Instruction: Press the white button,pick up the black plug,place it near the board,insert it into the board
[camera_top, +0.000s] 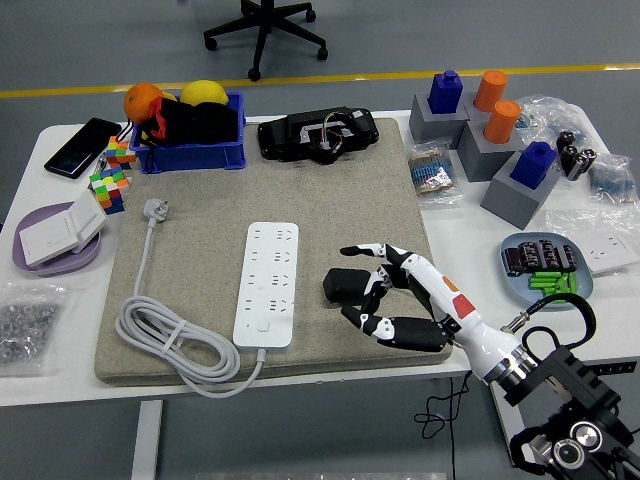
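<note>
Black plug (349, 284) lies on the grey mat (200, 240), just right of the white power strip (267, 284), whose button (262, 325) sits at its near end. From the head view, the right hand (400, 295) reaches in from the lower right corner, its fingers (365, 249) spread and curved around the plug's right side, touching or nearly touching it; I cannot tell if they grip it. The strip's white cable (170, 340) coils on the mat's near left part. A blue bin (190, 155) stands on the mat's far left corner.
</note>
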